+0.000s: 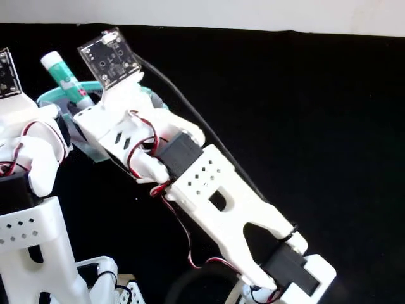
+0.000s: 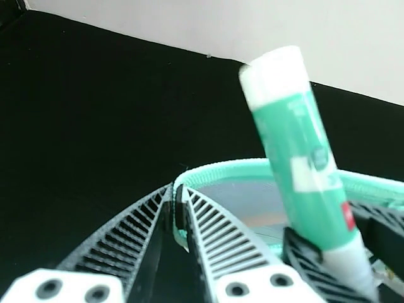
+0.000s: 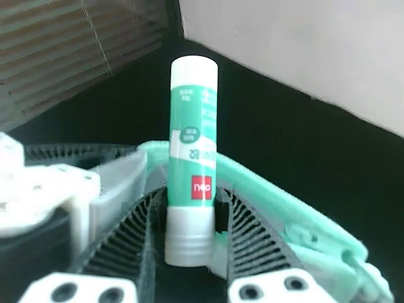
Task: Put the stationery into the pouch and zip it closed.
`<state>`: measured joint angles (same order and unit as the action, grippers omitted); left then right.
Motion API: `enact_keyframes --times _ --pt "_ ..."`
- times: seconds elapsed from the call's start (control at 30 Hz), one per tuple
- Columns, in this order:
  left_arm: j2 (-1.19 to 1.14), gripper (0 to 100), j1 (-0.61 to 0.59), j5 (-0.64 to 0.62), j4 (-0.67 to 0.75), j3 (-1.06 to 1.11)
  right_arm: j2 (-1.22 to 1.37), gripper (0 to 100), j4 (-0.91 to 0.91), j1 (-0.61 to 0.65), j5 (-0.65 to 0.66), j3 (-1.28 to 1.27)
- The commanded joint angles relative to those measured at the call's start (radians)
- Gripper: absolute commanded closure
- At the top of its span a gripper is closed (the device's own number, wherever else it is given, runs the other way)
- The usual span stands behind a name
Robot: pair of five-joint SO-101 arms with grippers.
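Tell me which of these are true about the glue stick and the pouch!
1. The right hand holds the glue stick. True.
2. The glue stick is lying flat. False: it stands upright in the right hand.
3. The pouch is zipped shut. False: its mouth is open.
4. The left hand pinches the pouch's rim. True.

That glue stick [image 3: 192, 158] is smooth, glossy plastic, sitting between the right fingers [image 3: 252, 243] of ribbed matt black plastic. Beside them the pouch [image 3: 278, 202] rim looks like woven cloth; the table [image 1: 304, 114] is matt black.
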<state>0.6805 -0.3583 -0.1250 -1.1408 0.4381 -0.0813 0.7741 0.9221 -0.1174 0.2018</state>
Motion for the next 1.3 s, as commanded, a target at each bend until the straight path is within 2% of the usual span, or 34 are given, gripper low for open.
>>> enact_keyframes --times 0.0,0.17,0.43,1.1,1.27 --pt "-0.054 99 0.010 0.005 -0.015 0.015 -0.001 99.3 -0.064 -0.005 0.011 0.045" --pt "-0.056 99 0.010 0.005 -0.015 0.015 -0.002 99.3 -0.064 -0.005 0.011 0.047" --pt "-0.056 99 0.010 0.005 -0.015 0.015 0.008 99.3 0.019 -0.004 0.012 0.228" --pt "-0.056 99 0.010 0.005 -0.015 0.015 0.165 99.3 0.002 -0.027 0.006 0.222" --pt "-0.056 99 0.008 0.005 -0.015 0.015 0.160 99.3 0.007 -0.027 0.006 0.143"
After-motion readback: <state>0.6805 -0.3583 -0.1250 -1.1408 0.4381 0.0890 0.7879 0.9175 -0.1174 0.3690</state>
